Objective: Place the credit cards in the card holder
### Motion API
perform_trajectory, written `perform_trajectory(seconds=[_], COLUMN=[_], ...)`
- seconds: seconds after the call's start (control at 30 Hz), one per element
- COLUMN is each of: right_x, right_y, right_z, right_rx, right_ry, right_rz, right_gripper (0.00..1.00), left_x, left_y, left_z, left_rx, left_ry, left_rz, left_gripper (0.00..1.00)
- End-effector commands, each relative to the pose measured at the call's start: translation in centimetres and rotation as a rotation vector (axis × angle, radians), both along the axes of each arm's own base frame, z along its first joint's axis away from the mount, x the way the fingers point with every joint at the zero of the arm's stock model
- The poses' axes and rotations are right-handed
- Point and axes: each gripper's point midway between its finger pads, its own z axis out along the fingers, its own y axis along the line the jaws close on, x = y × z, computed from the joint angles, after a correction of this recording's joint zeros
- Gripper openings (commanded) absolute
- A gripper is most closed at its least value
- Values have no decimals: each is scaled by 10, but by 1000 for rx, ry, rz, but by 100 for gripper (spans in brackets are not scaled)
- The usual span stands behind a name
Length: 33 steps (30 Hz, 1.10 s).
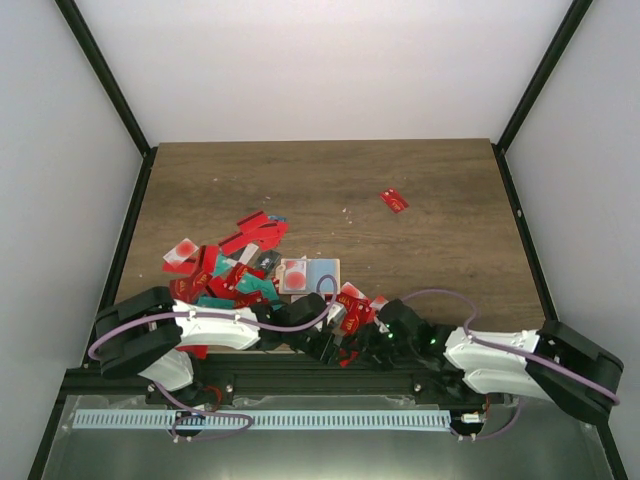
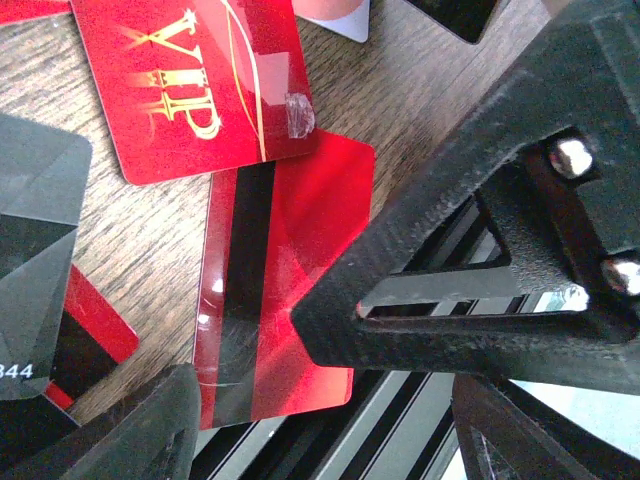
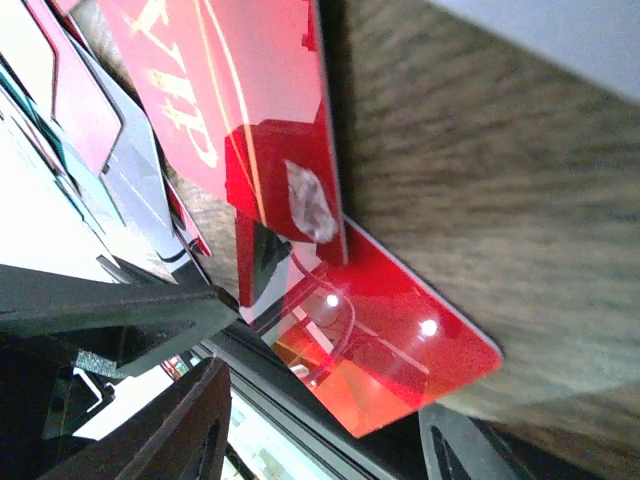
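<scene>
Top view: one card holder [image 1: 310, 275] lies open on the bench [image 1: 440, 260], beside the card heap [image 1: 235, 265] (too tangled to count). One red card [image 1: 394, 201] lies well apart. Only this view shows the holder.

Left wrist: the left tool [image 2: 320, 445] stands wide, flanking a striped card [image 2: 270, 290] that a VIP card [image 2: 190, 80] overlaps.

Right wrist: the right tool [image 3: 330, 445] is parted around that striped card's corner.

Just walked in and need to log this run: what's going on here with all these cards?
Two robot arms are working on getting the scattered credit cards into the card holder, which lies open on the table. The left gripper and right gripper both sit at the near edge, by a red striped card that overhangs it, partly under a VIP card. Both have open jaws; neither holds a card.
</scene>
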Motion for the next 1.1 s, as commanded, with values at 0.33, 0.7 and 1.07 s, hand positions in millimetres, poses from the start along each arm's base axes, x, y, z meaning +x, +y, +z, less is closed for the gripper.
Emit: perform_trajectory(seconds=[0.33, 0.7, 1.07], right_x=[13, 15, 63], right_y=[0, -6, -12], right_z=[-12, 6, 81], right_rx=[-19, -46, -67], right_ry=[-30, -92, -428], right_rz=[-55, -34, -24], right_gripper=[27, 1, 1], left_x=[-3, 28, 117], left_y=[-2, 6, 61], left_z=[-2, 39, 111], left_rx=[-16, -4, 10], left_ry=[8, -104, -272], left_rz=[-8, 100, 326], left_gripper=[70, 74, 93])
